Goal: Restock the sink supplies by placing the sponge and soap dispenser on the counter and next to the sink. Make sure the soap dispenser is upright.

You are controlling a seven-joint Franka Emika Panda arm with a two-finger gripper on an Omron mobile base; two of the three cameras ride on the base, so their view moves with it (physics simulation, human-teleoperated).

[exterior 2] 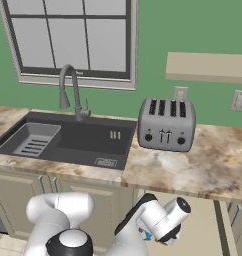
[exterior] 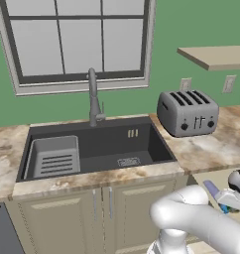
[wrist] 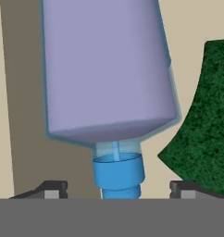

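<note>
I had the gripper low, below the marbled stone tabletop right of the dark grey sink, its fingertips spread either side of the lavender soap bottle's blue pump, not yet clamped. The green-topped sponge lay just beside it.

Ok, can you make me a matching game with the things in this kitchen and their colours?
Things:
1. soap dispenser
2. sponge
3. toaster
4. sink

Colours:
A. dark grey
B. silver grey with black knobs
C. lavender with a blue pump
D. dark green top

Pairs: 1-C, 2-D, 3-B, 4-A
</note>
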